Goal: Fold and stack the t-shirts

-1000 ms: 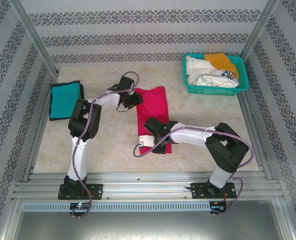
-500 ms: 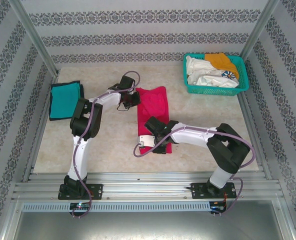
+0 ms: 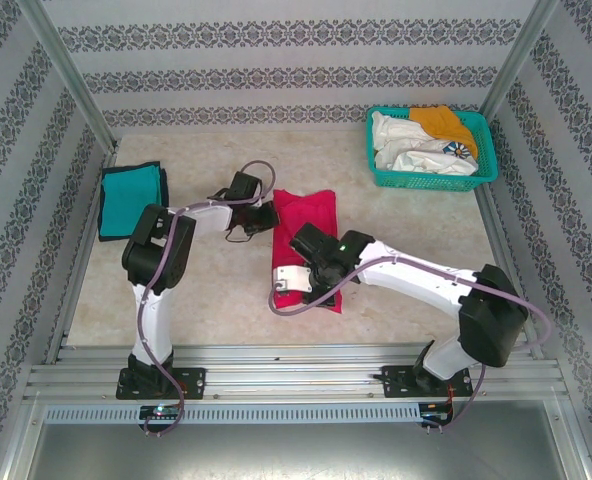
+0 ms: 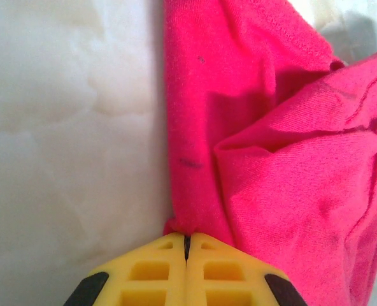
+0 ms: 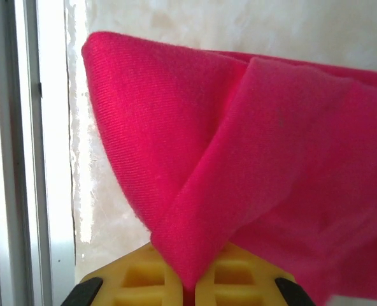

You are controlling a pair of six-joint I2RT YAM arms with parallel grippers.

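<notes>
My left gripper [image 4: 186,239] is clamped on the edge of the plain bright pink-red cloth t-shirt [image 4: 271,159] just ahead. My right gripper [image 5: 187,288] pinches a fold draped over it. Uneven pulling could slip that thin left bite.

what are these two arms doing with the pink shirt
Both arms are on the pink t-shirt in the middle of the table. The left gripper is shut on its far left edge, the right gripper on its near end, cloth draped over the fingers. A folded teal t-shirt lies at the left; white and orange ones sit in the basket.
</notes>
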